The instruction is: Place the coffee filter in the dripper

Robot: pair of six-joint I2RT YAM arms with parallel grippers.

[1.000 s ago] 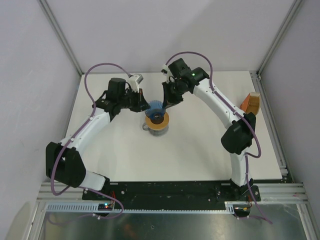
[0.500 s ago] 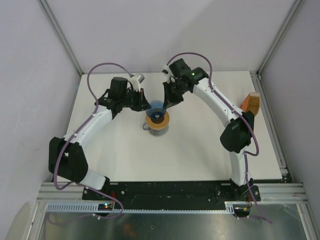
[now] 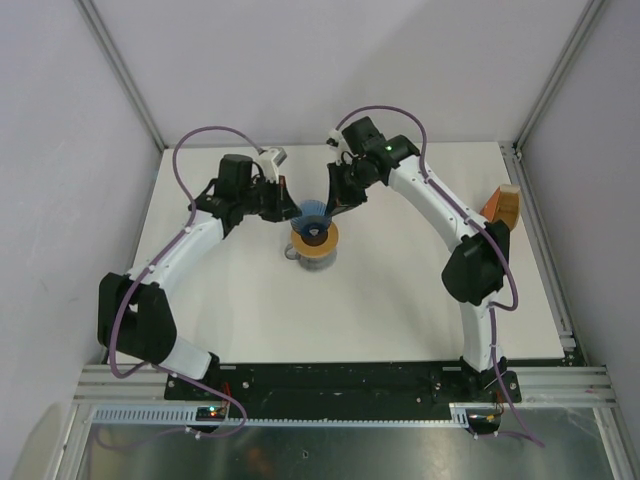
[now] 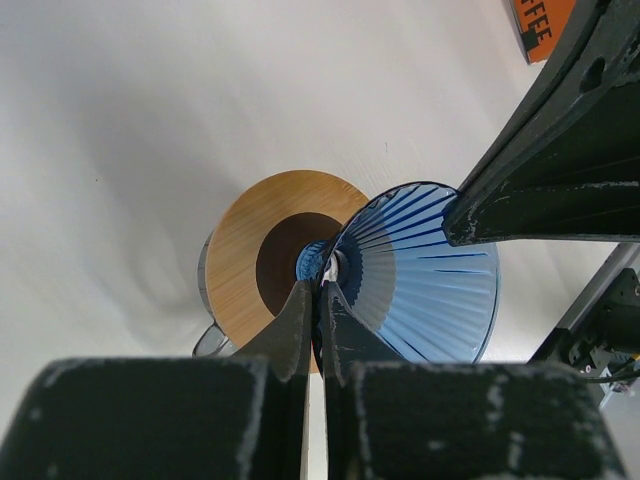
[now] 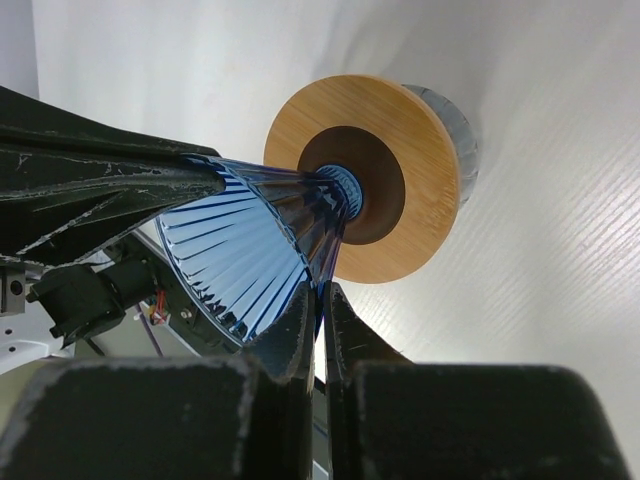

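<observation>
left gripper (image 4: 315, 300), right gripper (image 5: 322, 300) both pinch shut on rim of blue ribbed cone dripper (image 4: 430, 280). tip at dark hole of round amber disc (image 4: 240, 250), cone leaning toward 12 o'clock. my plan: level it, seat straight down. tan-orange coffee package (image 3: 503, 205) sits at table's (image 3: 400, 300) 3 o'clock edge.

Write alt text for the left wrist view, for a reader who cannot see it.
A blue ribbed dripper, tipped sideways, points its narrow end at the dark centre hole of a round wooden disc. The left gripper is shut on its near rim, the right gripper on the opposite rim, over a white table.
</observation>
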